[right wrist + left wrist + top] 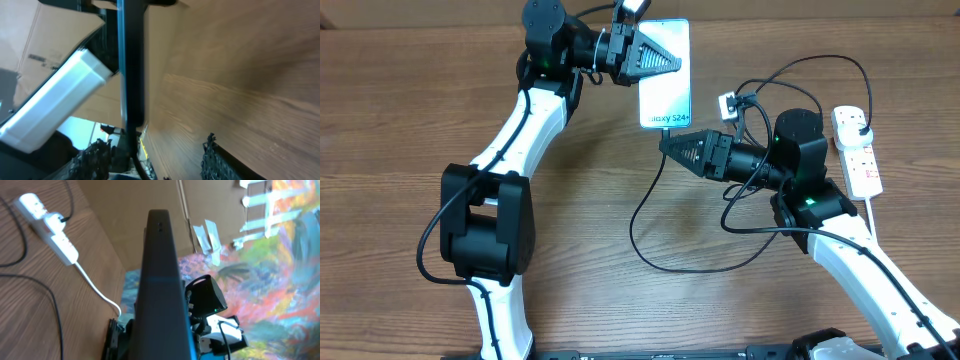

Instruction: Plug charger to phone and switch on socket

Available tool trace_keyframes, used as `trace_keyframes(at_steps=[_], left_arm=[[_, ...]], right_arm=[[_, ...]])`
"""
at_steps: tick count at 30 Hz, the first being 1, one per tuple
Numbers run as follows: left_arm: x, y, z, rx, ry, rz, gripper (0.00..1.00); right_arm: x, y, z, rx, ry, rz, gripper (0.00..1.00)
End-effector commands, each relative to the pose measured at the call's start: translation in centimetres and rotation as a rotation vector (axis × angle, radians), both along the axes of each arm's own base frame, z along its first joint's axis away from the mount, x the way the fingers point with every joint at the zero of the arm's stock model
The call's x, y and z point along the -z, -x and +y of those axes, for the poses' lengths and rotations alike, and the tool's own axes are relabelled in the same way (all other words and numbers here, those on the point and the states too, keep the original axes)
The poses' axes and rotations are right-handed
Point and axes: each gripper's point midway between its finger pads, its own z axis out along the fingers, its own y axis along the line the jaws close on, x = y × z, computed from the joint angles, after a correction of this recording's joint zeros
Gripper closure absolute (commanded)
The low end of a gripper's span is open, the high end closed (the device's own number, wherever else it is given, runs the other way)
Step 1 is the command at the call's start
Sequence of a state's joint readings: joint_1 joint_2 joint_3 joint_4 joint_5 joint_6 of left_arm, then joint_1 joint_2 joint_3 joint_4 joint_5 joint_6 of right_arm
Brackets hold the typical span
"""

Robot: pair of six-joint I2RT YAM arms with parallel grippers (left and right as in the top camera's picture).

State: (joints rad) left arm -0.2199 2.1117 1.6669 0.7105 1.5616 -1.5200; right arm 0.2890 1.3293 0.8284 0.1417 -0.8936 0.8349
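Looks half done. Holds the slim light-blue-screened smartphone [666, 95] clamped by its side in the left gripper [670, 62]. Appears to have the thin black charger cable [638, 215] seated in the smartphone's near short edge. Shows the right gripper [668, 146] just below that edge, jaws apart, holding nothing. Leaves the switch on the white power strip [860, 160], well right of the smartphone, white charger [861, 121] in it.

Wood-grain table [380, 120] backed by brown cardboard [125, 210] and a colourful painting [280, 280].
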Motion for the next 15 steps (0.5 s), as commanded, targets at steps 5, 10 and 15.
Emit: trace_keyframes(at_steps=[5,10,15], left_arm=[[4.7,-0.6,1.6,-0.035,0.014,-0.091,0.96],[7.7,-1.4,2.4,-0.115,-0.021,-0.06,0.96],[11.1,-2.0,2.9,-0.204,-0.091,-0.027,0.96]], right_arm=[[2.0,0.3,-0.8,-0.011,0.074,-0.001,0.35],[3.3,0.5,-1.1,-0.004,0.114,0.037,0.33],[4.5,0.8,-1.5,-0.001,0.156,0.058,0.27]])
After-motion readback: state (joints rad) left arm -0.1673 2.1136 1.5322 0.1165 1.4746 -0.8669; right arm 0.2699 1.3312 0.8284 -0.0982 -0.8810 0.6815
